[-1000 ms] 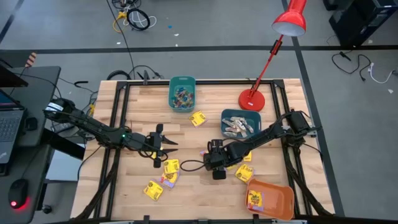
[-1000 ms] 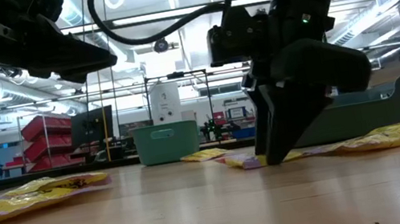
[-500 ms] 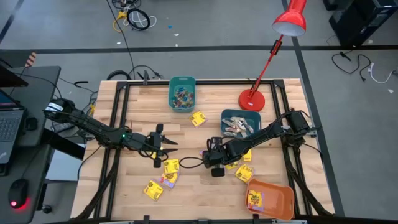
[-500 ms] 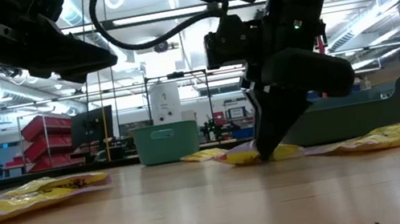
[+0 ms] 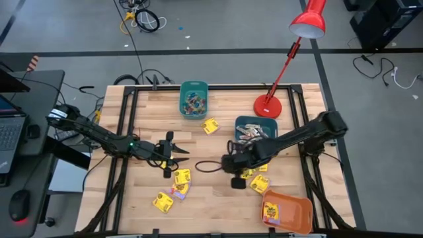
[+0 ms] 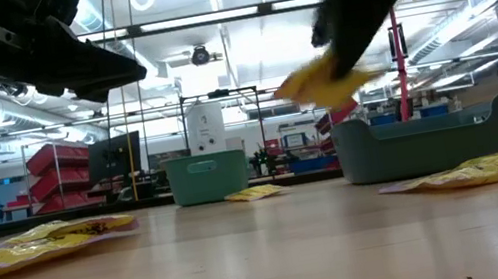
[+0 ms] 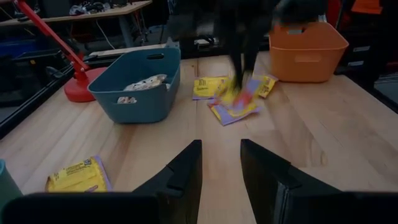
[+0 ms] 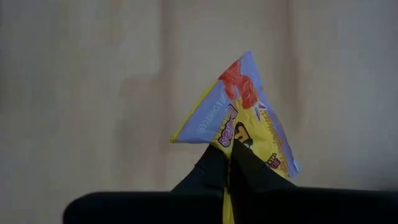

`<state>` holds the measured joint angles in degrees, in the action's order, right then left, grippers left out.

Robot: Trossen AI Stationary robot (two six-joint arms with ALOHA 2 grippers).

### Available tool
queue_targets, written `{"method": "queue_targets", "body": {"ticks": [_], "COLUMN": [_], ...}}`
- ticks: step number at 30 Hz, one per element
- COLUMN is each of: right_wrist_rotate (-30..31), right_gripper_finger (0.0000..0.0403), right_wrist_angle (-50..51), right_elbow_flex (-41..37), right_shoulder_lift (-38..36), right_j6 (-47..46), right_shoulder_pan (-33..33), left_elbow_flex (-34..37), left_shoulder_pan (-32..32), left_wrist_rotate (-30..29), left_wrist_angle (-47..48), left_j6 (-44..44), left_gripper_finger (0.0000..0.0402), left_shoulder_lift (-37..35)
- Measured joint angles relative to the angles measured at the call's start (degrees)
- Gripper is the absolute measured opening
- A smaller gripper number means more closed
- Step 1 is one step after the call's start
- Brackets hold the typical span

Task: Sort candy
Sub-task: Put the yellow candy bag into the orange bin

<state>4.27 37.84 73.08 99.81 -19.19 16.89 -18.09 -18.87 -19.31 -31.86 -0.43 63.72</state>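
Right wrist view: right gripper [image 8: 227,163] clenched on one yellow packet [image 8: 249,124], lifted off table [image 5: 205,211] (three bins nearby); left gripper [image 5: 173,151] parted, empty, well apart beside it.

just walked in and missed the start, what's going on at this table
A two-armed robot is sorting candy on a wooden table. The right pincer is shut on a yellow candy packet and holds it up off the table, near the blue bin. The left pincer is open and hangs above the table left of centre, holding nothing. More yellow packets lie loose on the wood, and one is in the orange bin.
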Motion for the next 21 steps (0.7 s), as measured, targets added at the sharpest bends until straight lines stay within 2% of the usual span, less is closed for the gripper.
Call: {"method": "queue_targets", "body": {"ticks": [5,9,16,21], "right_wrist_rotate": [-13.75,-22.47,-23.17,-17.95], "right_gripper_finger": [0.0002,0.0001,0.0,0.0], "right_wrist_angle": [10.41,17.3,20.84,20.86], "right_elbow_flex": [0.04,0.11,0.08,0.08], "right_shoulder_lift": [-8.07,-13.91,-15.48,-11.99], "right_j6": [-13.9,-28.47,-54.47,-65.73], "right_shoulder_pan": [1.91,7.53,23.68,31.75], "left_elbow_flex": [0.0,0.0,0.0,0.0], "left_shoulder_pan": [0.0,0.0,0.0,0.0], "left_wrist_rotate": [0.0,0.0,0.02,0.0], "left_wrist_angle": [-0.32,-2.25,-3.33,-3.48], "left_j6": [-0.02,0.05,0.18,0.27], "left_gripper_finger": [0.0113,0.0113,0.0113,0.0113], "left_shoulder_lift": [0.0,0.0,0.0,0.0]}}
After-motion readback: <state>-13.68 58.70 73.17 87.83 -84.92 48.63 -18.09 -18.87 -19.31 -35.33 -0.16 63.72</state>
